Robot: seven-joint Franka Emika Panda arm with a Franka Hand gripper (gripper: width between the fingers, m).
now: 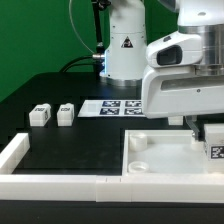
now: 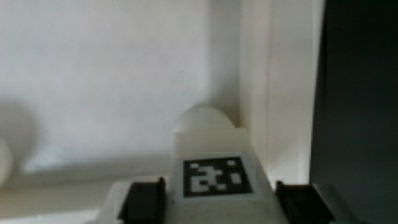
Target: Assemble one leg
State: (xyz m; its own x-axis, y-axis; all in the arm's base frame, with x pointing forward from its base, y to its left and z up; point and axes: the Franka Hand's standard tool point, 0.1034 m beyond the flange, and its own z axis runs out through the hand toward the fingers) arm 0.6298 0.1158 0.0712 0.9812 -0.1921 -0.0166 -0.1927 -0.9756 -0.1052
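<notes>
Exterior view, from its left: two loose legs (image 1: 40, 116) (image 1: 65, 114) stand side by side on the black table (image 1: 60, 150); marker board (image 1: 112, 106) lies beyond them; white panel (image 1: 160, 155) sits at the exterior view's right; gripper (image 1: 205, 128) is low over its near side. Wrist view: jaws clamped on a tagged leg (image 2: 215, 165), fingers (image 2: 146, 200) flanking it, against the panel's surface.

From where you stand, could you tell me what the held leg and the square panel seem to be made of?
The leg, in the pincer: probably matte white plastic, even colour, rounded tip, printed tag on one face. The square panel: apparently the same matte white plastic, smooth, with a moulded-looking raised rim.
</notes>
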